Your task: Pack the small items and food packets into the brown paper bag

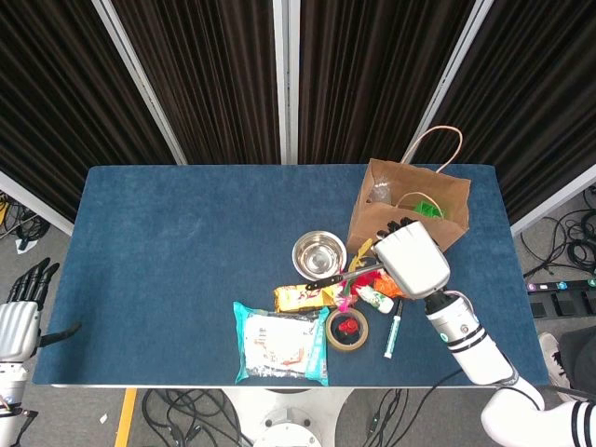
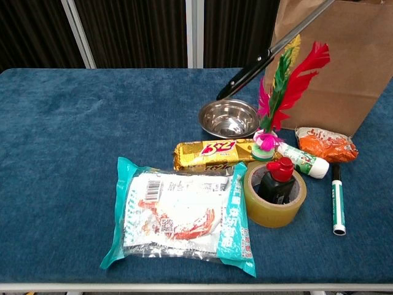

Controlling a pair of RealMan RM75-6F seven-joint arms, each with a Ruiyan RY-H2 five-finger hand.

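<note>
1. The right hand point(image 1: 411, 258) grips a long black-handled metal utensil; its handle points left, away from the brown paper bag point(image 1: 410, 216) just behind the hand.
2. The utensil is slim, dark-handled and tilted.
3. The left hand point(image 1: 20, 298), well apart at the tabletop point(image 1: 168, 242) edge, hangs with fingers slack, empty.

Paper bag point(image 2: 334, 58) standing at counter point(image 2: 92, 135) back right | bowl point(image 2: 228, 118) just left of it | snack bar point(image 2: 215, 153) in front of bowl | noodle packet point(image 2: 181, 215) nearest front edge | tape roll point(image 2: 273, 196) right of packet, bottle point(image 2: 274, 179) inside roll | marker point(image 2: 338, 200) far right
</note>
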